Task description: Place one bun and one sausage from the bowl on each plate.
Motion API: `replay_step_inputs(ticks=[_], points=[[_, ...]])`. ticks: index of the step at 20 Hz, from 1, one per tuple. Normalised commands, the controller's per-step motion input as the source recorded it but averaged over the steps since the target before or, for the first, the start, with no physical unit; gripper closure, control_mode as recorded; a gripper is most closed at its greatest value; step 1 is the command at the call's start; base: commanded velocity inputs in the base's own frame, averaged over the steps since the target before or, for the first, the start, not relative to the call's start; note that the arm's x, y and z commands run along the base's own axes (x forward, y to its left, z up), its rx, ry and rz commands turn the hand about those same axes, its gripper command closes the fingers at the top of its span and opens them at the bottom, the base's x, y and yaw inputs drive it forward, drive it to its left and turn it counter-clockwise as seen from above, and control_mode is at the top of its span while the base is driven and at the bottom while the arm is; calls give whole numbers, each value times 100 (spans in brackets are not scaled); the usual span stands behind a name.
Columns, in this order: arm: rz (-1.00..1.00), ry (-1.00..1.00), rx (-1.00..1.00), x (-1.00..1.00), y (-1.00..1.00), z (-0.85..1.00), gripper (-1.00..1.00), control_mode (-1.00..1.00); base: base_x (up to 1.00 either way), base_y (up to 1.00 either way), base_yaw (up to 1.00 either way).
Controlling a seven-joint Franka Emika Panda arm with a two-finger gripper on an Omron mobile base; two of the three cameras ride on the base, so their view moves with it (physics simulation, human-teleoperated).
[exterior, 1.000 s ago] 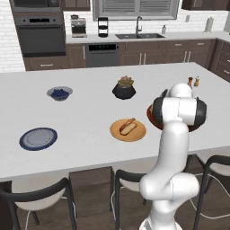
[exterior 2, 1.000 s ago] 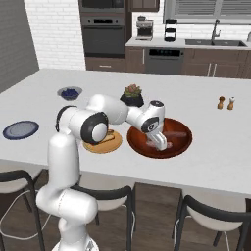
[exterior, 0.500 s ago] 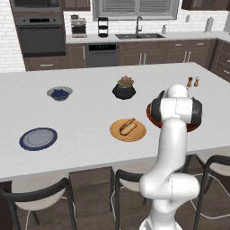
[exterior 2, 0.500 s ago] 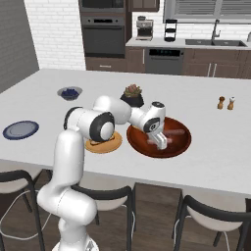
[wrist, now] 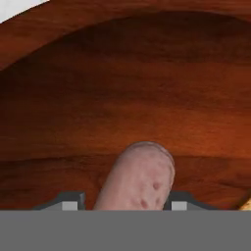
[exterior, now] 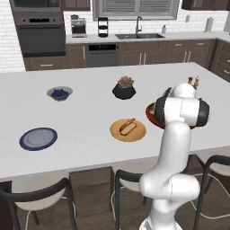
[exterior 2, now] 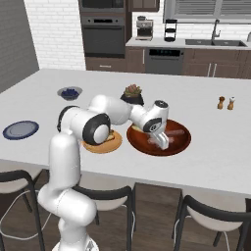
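Note:
My gripper [exterior 2: 162,143] reaches down into the wide red-brown bowl [exterior 2: 182,145] at the counter's near right. In the hand view the gripper [wrist: 126,203] is shut on a pink sausage [wrist: 139,176], one dark fingertip [wrist: 72,201] tight on each side, with the bowl's floor [wrist: 147,88] behind. Another sausage [exterior 2: 175,132] lies further back in the bowl. The tan-orange plate [exterior: 117,133] carries a bun with a sausage [exterior: 128,126]. The grey-blue plate [exterior: 38,138] lies bare at the far left. My arm hides most of the bowl [exterior: 150,114] in the left base view.
A black plant pot [exterior: 124,90] stands behind the tan plate. A small grey bowl of berries [exterior: 59,93] sits at the back left. Two shakers [exterior 2: 226,103] stand at the back right. Chairs [exterior 2: 206,220] line the counter's front edge.
The jaws have narrowed from wide open to flanking the sausage closely. The hand has stayed over the same spot in the bowl.

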Motion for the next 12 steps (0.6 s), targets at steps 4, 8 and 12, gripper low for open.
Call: replay_step_inputs(ticks=[4,8,12], points=[[5,-13,-7,-49,89,96,100,-100,0,0,0],[15,-7,-19,-51,100,46,100,-100,0,0,0],[9,0,-13,-58,100,13,100,-100,0,0,0]])
